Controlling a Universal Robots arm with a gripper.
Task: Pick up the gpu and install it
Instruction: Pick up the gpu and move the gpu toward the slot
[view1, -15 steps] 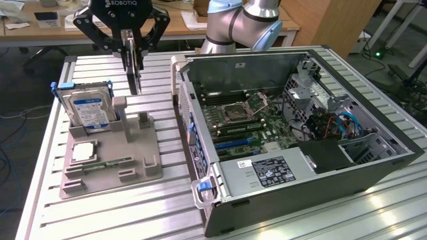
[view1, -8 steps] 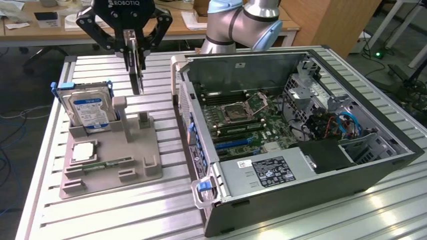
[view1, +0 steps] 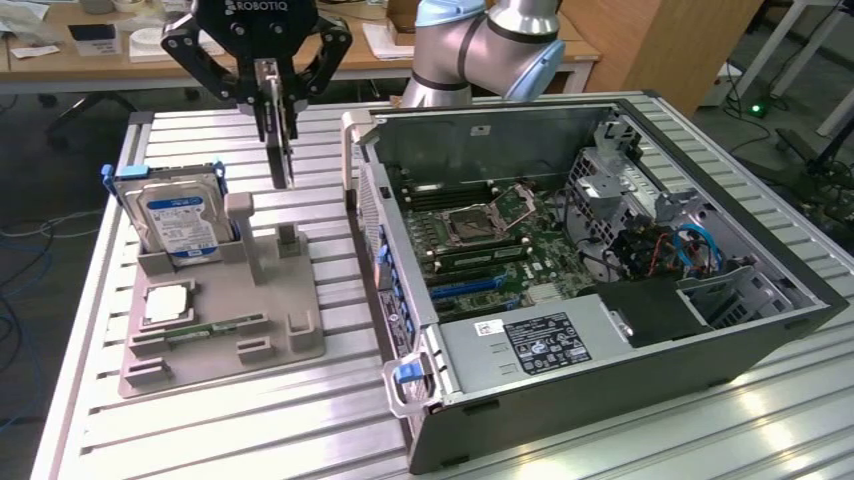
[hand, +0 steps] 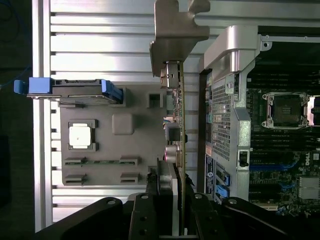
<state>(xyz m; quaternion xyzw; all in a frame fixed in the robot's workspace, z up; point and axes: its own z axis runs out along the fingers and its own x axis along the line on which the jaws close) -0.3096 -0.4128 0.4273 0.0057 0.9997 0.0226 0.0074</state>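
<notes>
My gripper (view1: 276, 85) is shut on the gpu (view1: 278, 140), a thin dark card seen edge-on that hangs upright, clear above the grey holder block (view1: 227, 330). In the wrist view the gpu (hand: 181, 125) runs away from the fingers (hand: 167, 190), and its pale metal bracket (hand: 175, 30) is at the far end. The card hangs over the holder's side nearest the open computer case (view1: 601, 250). The case lies on its side with the motherboard (view1: 494, 240) exposed, at the exterior view's right of the gripper.
The holder block (hand: 122, 165) carries a blue-labelled hard drive (view1: 180, 220) standing upright, a square processor chip (view1: 167, 300) and a narrow green memory stick (view1: 220, 327). The case's rear wall (hand: 225, 100) rises right beside the card. All of it rests on a ribbed metal table (view1: 267, 430).
</notes>
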